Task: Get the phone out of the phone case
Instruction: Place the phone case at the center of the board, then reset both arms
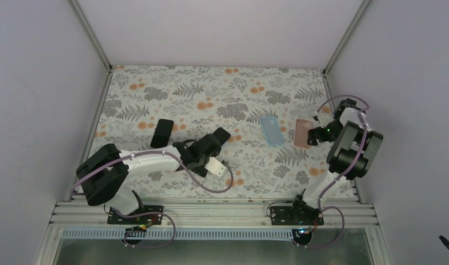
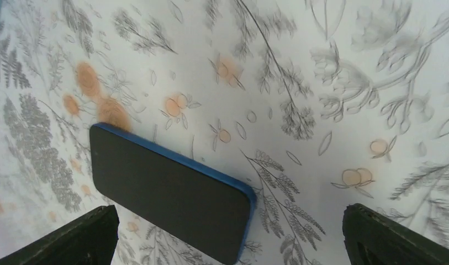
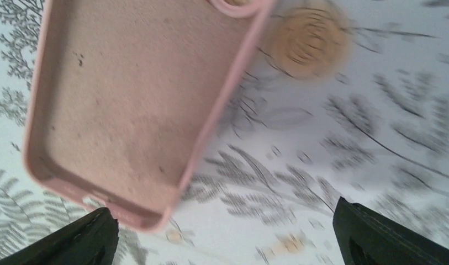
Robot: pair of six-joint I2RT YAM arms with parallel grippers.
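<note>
A black phone with a dark blue frame [image 2: 172,190] lies face up on the floral table; in the top view it [image 1: 221,135] is near the middle. My left gripper [image 2: 227,245] is open right above its near end, one finger [image 2: 73,240] on each side, touching nothing; in the top view this gripper [image 1: 213,142] is at the phone's near end. My right gripper [image 3: 225,240] is open and empty beside an empty pink case [image 3: 128,105]; in the top view the gripper [image 1: 316,134] is just right of that case [image 1: 302,133].
A second black phone [image 1: 162,133] lies just behind the left arm. An empty light blue case [image 1: 272,130] lies between the blue-framed phone and the pink case. White walls close in the table at the back and sides.
</note>
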